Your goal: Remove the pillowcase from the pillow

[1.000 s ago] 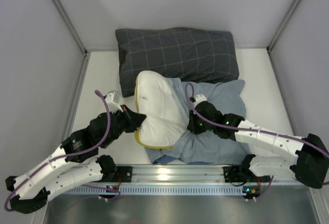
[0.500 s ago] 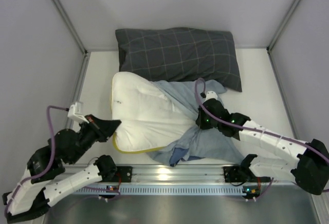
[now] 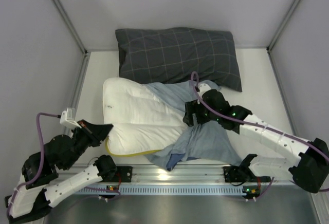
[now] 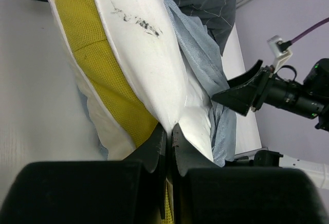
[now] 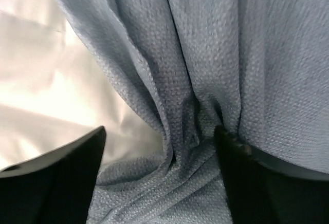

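The white pillow lies left of centre, most of it drawn out of the pillowcase, a crumpled blue-grey cloth still over its right end. My left gripper is shut on the pillow's near left corner. The left wrist view shows the fingertips pinching white fabric beside a yellow mesh band. My right gripper stands open over the bunched pillowcase. Its two fingers are spread wide either side of a fold, and white pillow shows at the left.
A dark grey checked pillow lies across the back of the table, touching the far edge of the pillowcase. Grey walls close in the left, right and back. A metal rail runs along the near edge between the arm bases.
My left arm has pulled the pillow leftward and toward the near edge, sliding it further out of the pillowcase. My right gripper has opened and let go of the cloth.
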